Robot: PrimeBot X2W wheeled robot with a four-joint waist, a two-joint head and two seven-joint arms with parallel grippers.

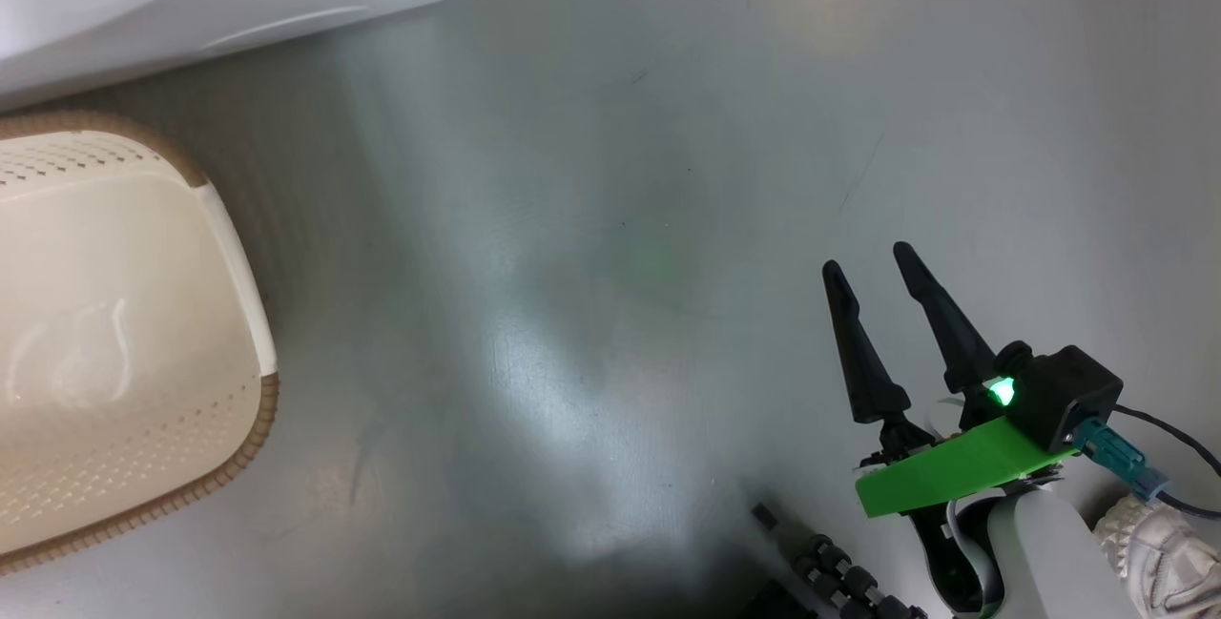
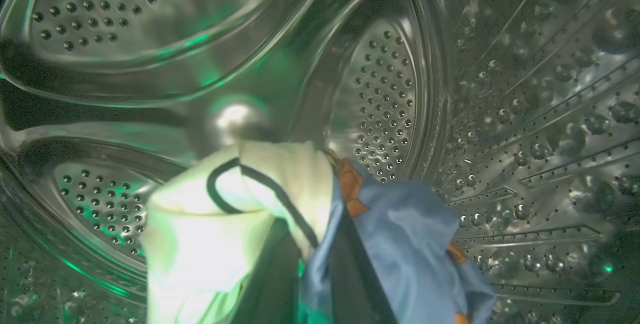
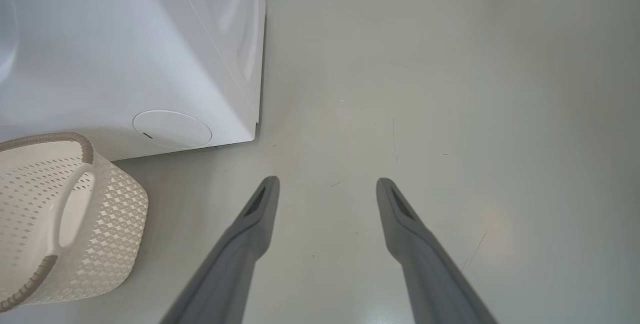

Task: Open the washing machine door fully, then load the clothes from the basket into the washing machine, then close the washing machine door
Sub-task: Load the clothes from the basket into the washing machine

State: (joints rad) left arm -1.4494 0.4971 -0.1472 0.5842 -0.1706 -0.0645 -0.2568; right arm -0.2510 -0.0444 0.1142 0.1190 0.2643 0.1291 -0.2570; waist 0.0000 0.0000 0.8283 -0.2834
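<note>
The left pincer is deep in the washing machine and clenched on the clothes. Light-blue cloth with orange-brown patches and a cream-white part with dark piping are bunched over its fingers, hiding their tips. The bundle hangs in front of the perforated steel drum, facing the back wall. That looks like carrying the load well past the opening, so nothing trails out over the edge once it is let go. With an arm inside the drum, the door must already be open. This reads as the loading step, with the drop not yet made.

Over on the other side, the right pincer is spread wide and grasps nothing. It is parked above the bare grey floor, well away from the machine, probably to keep out of the working arm's way. A green light glows at its wrist.

Further out, the basket stands on the floor just beside the lower front corner of the white washing machine, within easy reach for the next pickup. The part of its inside that the head view catches shows plain cream plastic.

As for writing, no brand or label can be read. The round filter cap near the machine's bottom edge is plain apart from a small dark slot.
</note>
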